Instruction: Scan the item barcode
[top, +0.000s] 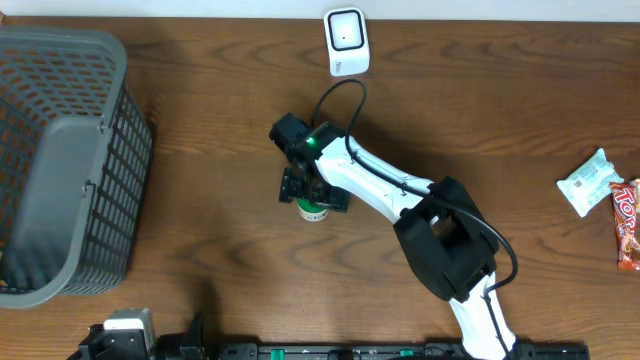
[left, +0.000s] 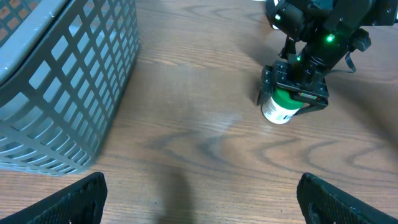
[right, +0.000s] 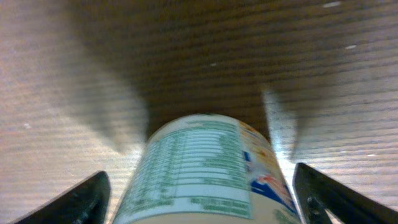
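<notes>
The item, a small white container (top: 314, 209) with a green end and a printed label, stands upright on the wooden table. My right gripper (top: 313, 192) is down over it, open, one finger on each side and a gap to each. In the right wrist view the container's label (right: 202, 177) fills the space between the fingertips (right: 84, 199). The left wrist view shows the same container (left: 280, 107) under the right gripper (left: 293, 92). A white barcode scanner (top: 347, 42) stands at the far edge. My left gripper (left: 201, 199) hangs open over bare wood at the near left.
A grey mesh basket (top: 60, 160) takes up the left side of the table, its wall (left: 62, 81) close to my left gripper. A pale green packet (top: 593, 181) and a red candy bar (top: 627, 225) lie at the far right.
</notes>
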